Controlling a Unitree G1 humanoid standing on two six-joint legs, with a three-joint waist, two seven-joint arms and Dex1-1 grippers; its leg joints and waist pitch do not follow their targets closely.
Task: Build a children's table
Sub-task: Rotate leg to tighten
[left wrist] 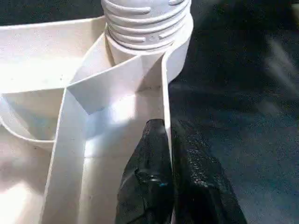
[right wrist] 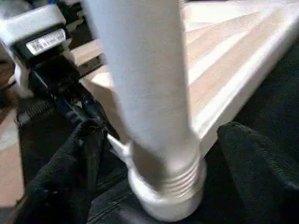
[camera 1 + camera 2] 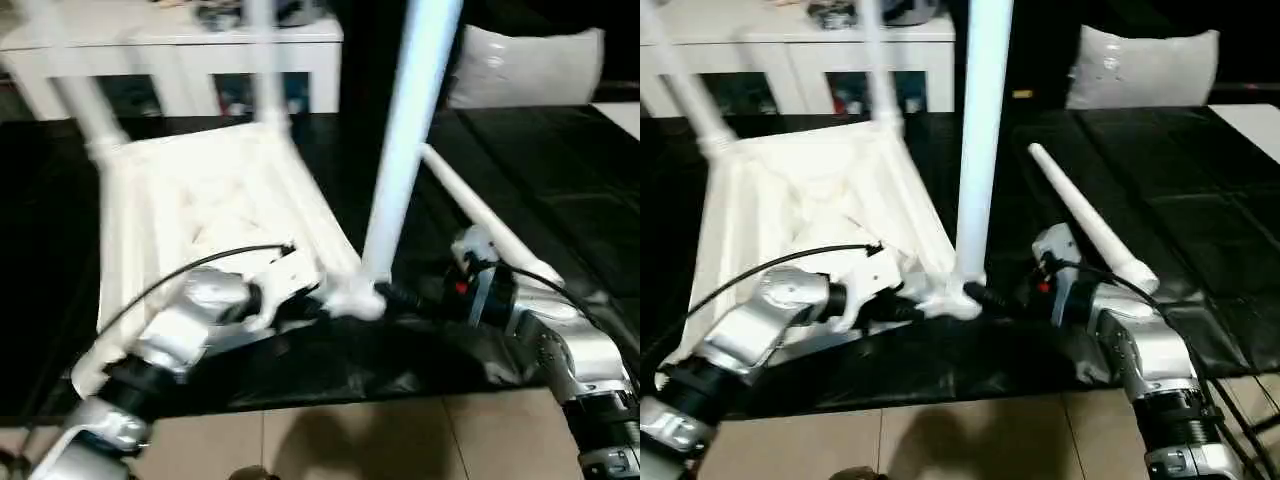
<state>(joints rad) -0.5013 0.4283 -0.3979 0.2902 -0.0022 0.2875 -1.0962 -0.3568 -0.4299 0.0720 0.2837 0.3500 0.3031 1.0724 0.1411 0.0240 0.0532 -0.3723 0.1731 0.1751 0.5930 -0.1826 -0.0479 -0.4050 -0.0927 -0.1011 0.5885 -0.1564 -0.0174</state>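
Motion blur smears the head views; white plastic glares against dark surroundings.

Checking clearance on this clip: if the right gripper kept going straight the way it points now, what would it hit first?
Most likely the upright leg, just above its threaded base in the corner socket. The right gripper has its fingers spread either side of it, pointing straight at it.

Black work surface (image 3: 1200, 200), white cabinet (image 3: 170, 60) behind, grey cushion (image 3: 1140, 65), beige tiled floor (image 3: 400, 440)
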